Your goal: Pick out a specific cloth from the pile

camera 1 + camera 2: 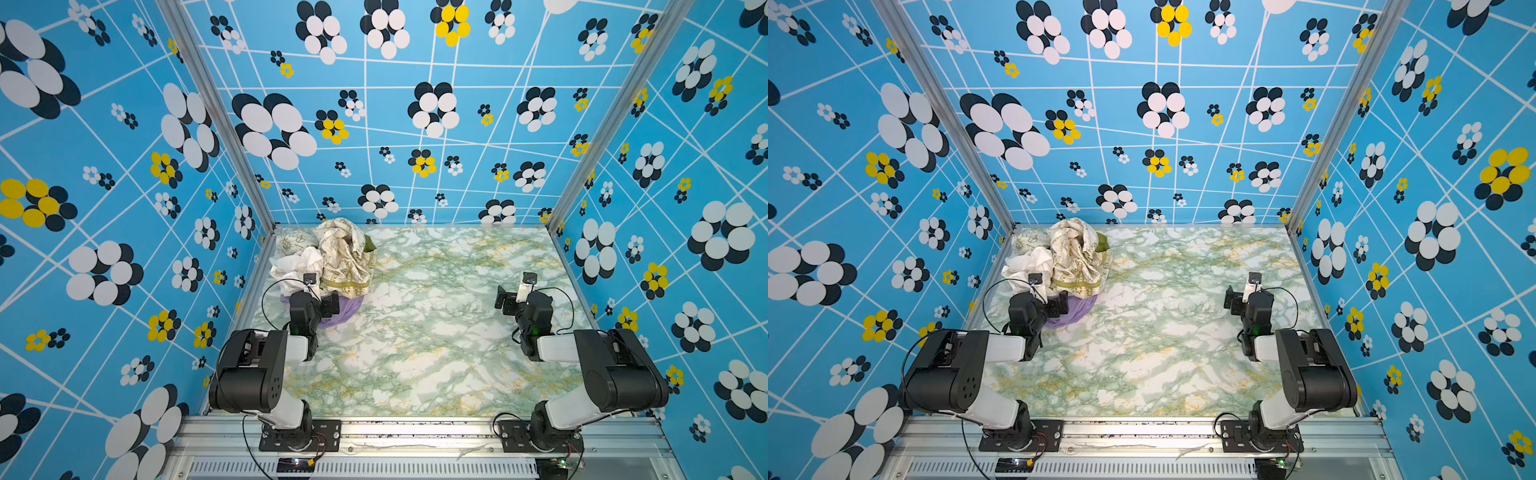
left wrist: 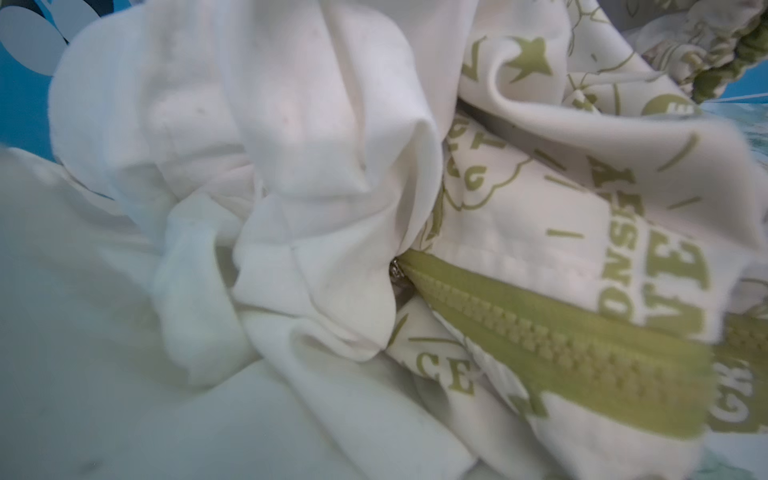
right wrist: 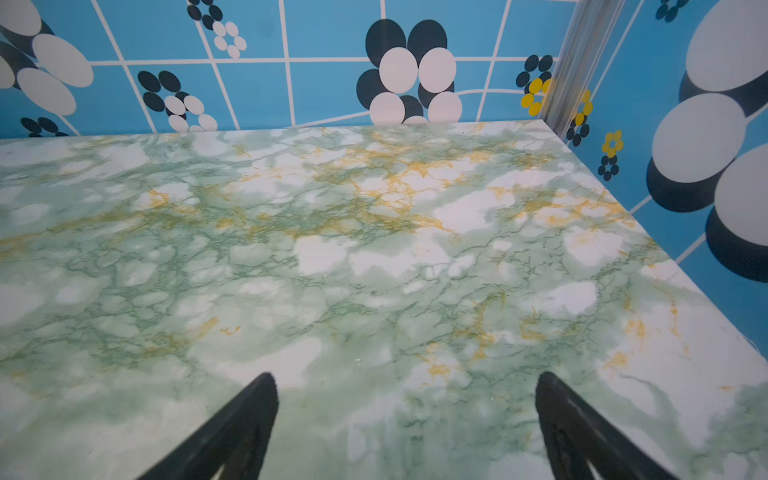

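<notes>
your plain lilac-purple soft cloth [image 1: 347, 313] peeks from the lower edge of the heap of white and olive-printed cream cloths [image 1: 340, 249], left of centre in both top views, directly under the wide-spread left gripper [image 1: 329, 304]; the right gripper [image 1: 505, 300], equally agape, hangs far right.

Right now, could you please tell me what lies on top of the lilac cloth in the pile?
The cream olive-print cloth covers the far edge of the lilac cloth; the left tool hides part of it. How far it runs beneath is hidden.
</notes>
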